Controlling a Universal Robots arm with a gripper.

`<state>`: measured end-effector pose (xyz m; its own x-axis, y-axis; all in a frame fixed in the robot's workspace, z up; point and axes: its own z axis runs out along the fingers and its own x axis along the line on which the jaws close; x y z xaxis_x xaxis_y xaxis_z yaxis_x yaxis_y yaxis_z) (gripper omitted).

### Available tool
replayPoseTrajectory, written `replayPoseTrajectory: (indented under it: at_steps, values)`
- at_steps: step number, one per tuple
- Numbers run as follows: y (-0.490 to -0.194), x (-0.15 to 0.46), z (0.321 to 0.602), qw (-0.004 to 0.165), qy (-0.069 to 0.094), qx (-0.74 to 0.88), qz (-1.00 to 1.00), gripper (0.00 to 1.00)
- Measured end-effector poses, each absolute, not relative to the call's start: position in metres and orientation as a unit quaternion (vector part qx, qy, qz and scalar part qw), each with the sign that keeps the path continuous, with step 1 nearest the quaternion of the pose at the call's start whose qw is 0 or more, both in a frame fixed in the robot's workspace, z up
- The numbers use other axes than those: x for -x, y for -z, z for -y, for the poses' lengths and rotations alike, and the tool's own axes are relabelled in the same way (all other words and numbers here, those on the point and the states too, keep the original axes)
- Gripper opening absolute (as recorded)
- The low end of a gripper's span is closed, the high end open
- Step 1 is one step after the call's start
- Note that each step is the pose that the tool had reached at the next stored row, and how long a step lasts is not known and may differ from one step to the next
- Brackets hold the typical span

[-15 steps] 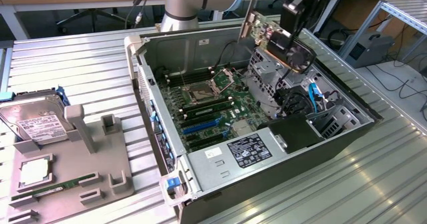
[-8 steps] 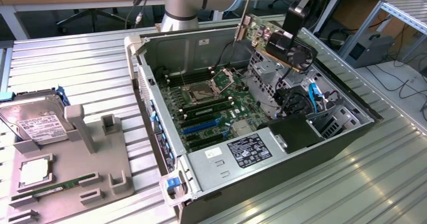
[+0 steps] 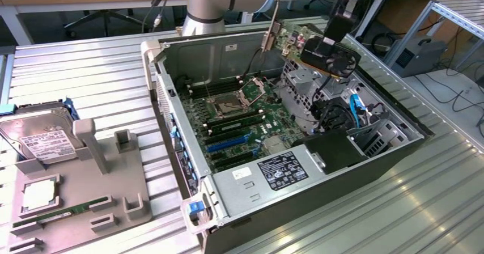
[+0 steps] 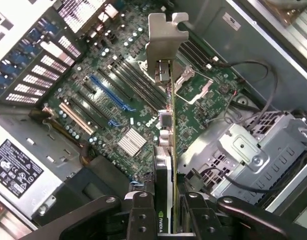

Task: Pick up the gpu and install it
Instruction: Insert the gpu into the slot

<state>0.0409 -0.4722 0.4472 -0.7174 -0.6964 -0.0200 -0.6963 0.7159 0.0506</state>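
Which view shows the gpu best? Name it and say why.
The exterior view: the gpu hangs above the open case, board and bracket seen from the side. The wrist view shows it edge-on, a thin strip clamped in the hand.

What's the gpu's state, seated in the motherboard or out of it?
Out. The gpu hangs above the open case, clamped in the pincer; the long blue slot on the motherboard is bare.
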Motion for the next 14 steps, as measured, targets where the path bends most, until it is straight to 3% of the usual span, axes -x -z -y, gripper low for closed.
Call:
replayPoseTrajectory:
  at_steps: [14]
  values:
    - [-0.4471, -0.0409, 0.4722, 0.006, 0.026, -0.549, 0.835, 0.27]
